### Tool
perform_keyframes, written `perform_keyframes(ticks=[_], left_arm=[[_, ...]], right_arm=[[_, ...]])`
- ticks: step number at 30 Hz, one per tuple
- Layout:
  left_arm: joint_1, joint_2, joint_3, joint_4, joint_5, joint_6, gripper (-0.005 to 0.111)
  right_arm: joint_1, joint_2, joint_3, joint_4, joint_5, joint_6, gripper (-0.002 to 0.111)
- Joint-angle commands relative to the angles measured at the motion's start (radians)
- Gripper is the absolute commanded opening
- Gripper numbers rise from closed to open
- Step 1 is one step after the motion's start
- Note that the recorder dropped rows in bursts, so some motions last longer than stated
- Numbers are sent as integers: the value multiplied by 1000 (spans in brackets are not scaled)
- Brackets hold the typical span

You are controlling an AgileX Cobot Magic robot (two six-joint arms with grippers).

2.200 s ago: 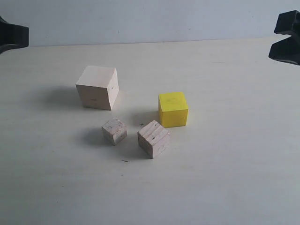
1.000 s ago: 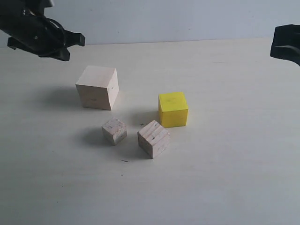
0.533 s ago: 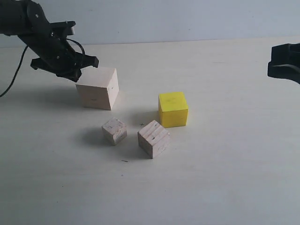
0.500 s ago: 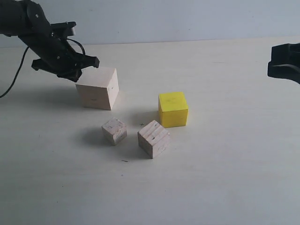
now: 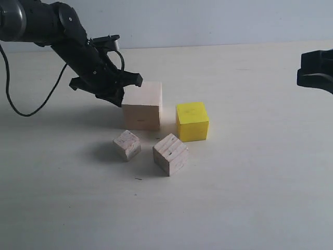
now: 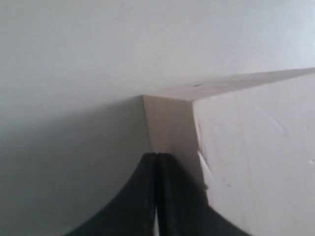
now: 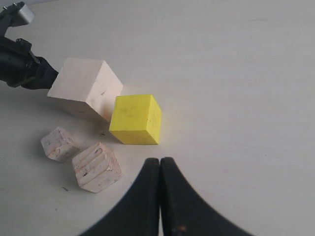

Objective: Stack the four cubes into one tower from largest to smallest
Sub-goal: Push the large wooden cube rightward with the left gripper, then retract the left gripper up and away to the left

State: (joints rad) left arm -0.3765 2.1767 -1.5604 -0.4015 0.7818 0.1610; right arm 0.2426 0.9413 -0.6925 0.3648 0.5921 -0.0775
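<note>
Figure: exterior view, clock directions read on that view with the large pale cube at the dial's centre.

Table [image 5: 250,198]: pale, matt surface carrying all four cubes; none is stacked on another.

Large pale cube [image 5: 141,107]: rests on the table near the middle, one flat face turned to the camera. It fills much of the left wrist view [image 6: 246,147] and shows in the right wrist view [image 7: 83,91].

Yellow cube [image 5: 192,121]: between 3 and 4 o'clock, just beside the large pale cube, with a narrow gap between them [image 7: 135,119].

Grained cube [image 5: 170,154]: at 5 o'clock, turned corner-on, apart from its neighbours [image 7: 97,167].

Smallest cube [image 5: 127,145]: between 6 and 7 o'clock, near the grained cube but not touching it [image 7: 58,144].

Left gripper [image 5: 122,91]: at 10 o'clock, fingers pressed together with nothing between them. In the left wrist view the joined tips [image 6: 156,164] lie against a vertical edge of the large pale cube. It also shows in the right wrist view [image 7: 44,73].

Right gripper [image 5: 315,70]: far out between 2 and 3 o'clock at the frame edge, well apart from every cube. The right wrist view shows its fingers [image 7: 160,169] together and empty.
</note>
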Motion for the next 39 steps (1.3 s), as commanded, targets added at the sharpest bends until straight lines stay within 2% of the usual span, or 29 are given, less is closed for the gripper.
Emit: perform_keyframes(ticks=[1,17,22,26,32,39], left_arm=[[-23,-3,-2,-43,38,-8,0],[-23,-3,-2,-45,43,-11,0],[-23,-33,-2,50,45,-38,0],[-23,-110,-2,144,49,-72,0],[-23,-282,7,185,38,-68,0],[-23,-523,129,208,-56,-61,0]], right_arm=[[2,1,-6,-9,-1,-10,0],[2,1,-6,-9,-1,-12,0],[2,1,-6,-9,-3,-12,0],[2,3,-6,-9,-34,-12,0],[2,70,-40,-9,-94,-99,0],[2,267,-176,-5,-68,-148,0]])
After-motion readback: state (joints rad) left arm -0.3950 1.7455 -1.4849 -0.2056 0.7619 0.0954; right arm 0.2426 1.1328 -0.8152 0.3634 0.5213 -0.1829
